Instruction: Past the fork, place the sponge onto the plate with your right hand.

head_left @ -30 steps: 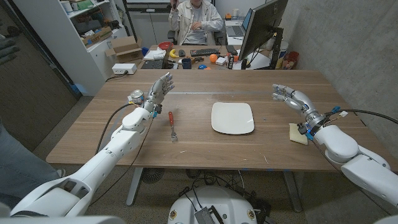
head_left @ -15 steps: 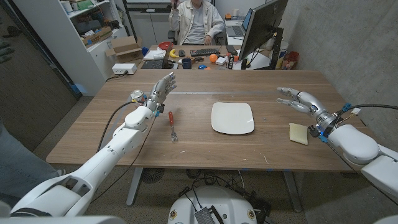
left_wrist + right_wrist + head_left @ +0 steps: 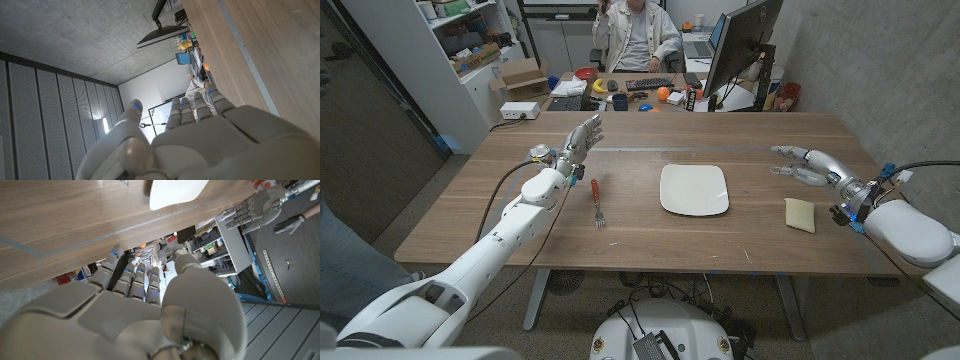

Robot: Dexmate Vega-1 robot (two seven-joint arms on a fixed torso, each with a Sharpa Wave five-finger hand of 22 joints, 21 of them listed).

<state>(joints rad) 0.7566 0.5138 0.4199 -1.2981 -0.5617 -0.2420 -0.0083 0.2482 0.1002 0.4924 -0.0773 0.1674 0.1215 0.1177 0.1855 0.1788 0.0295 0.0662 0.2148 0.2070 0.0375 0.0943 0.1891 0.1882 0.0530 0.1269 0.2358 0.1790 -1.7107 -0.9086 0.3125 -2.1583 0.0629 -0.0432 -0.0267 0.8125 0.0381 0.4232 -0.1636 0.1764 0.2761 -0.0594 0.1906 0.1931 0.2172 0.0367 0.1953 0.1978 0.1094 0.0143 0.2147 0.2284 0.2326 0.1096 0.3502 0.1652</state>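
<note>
Sponge (image 3: 800, 215) lies flat on the counter (image 3: 650, 245) near the right edge, pale yellow, nothing touching it. Plate (image 3: 694, 189), white and squarish, sits near the counter's middle, well apart from the sponge, nothing on it. Fork (image 3: 596, 201) with a red handle lies toward the left of the plate, tines pointing to the near edge, handle to the far edge.

Right hand (image 3: 809, 165) hovers above the counter near the right edge, on the far side of the sponge, not touching it; fingers spread and stretched toward the plate side, holding nothing. In the right wrist view the right hand (image 3: 145, 300) shows from the palm side, fingers straight and apart, with the plate (image 3: 177, 192) beyond them on the wood.

Left hand (image 3: 579, 141) is raised above the counter on the far side of the fork, palm upright, fingers extended and slightly apart, holding nothing. In the left wrist view the left hand (image 3: 200, 135) shows fingers straight, nothing in them.

A person (image 3: 635, 30) sits behind the counter at a cluttered desk; a monitor (image 3: 740, 40) stands near the far right corner.
</note>
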